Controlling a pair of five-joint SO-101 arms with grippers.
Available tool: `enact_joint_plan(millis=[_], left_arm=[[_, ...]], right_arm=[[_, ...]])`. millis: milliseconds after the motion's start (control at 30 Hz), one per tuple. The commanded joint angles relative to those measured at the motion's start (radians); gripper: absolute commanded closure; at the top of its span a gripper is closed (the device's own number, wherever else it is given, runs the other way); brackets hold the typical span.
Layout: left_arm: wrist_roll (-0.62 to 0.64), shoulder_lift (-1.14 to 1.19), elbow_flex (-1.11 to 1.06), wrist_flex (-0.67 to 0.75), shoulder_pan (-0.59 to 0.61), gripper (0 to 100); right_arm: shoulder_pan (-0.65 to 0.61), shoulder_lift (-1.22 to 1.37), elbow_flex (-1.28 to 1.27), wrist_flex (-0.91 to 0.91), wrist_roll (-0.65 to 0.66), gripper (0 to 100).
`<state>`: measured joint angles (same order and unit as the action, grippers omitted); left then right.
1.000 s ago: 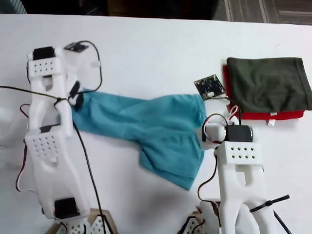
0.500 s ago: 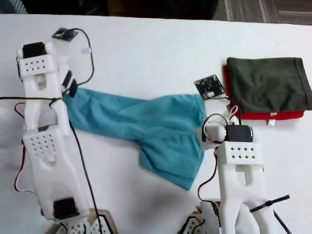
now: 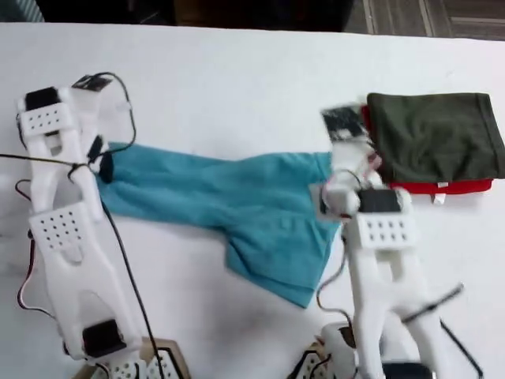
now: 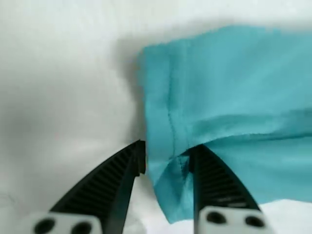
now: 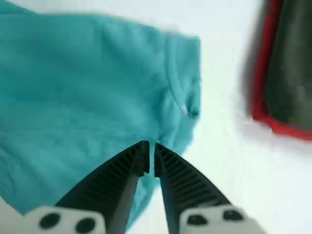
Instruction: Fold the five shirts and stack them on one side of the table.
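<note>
the left end effector [image 4: 166, 158] pinches the hem of the teal shirt [image 4: 234, 87]: a bunched fold of cloth sits between its two black fingers [image 4: 119, 180], near one corner of the shirt. in the high view this end effector [image 3: 101, 162] is at the left end of the shirt [image 3: 237, 197]. the shirt lies stretched across the middle of the white counter [image 3: 237, 71], narrow at the left, wider and rumpled toward the right.

the right end effector [image 5: 150, 155] has its fingers pressed almost together, with a thin slit between the tips. the tips are over the teal shirt [image 5: 83, 87], close to its right hem; if they catch any cloth i cannot tell.

to the right of the teal shirt, near but apart, a folded green shirt [image 3: 434, 134] lies on top of a folded red shirt [image 3: 458, 187]. the red edge shows along the near side and the left side of the green one.
</note>
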<state>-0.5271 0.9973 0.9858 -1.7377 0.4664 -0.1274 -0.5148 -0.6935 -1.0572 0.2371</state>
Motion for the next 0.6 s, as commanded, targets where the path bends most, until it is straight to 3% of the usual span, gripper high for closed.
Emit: enact_joint_plan(millis=[0,233,433,567], left_arm=[[-0.012,-0.049,0.108,-0.031,0.02,83],[-0.009,-0.175,0.236,-0.048,-0.1,83],[0.055,-0.124,0.157,-0.031,-0.282,83],[0.06,-0.009,0.125,0.06,-0.298,83]], right_arm=[[-0.068,0.188,0.222,0.002,0.028,94.0],[-0.128,0.549,0.454,-0.027,0.032,94.0],[-0.116,0.642,0.446,-0.035,0.032,94.3],[-0.076,0.656,0.394,-0.033,0.038,97.9]])
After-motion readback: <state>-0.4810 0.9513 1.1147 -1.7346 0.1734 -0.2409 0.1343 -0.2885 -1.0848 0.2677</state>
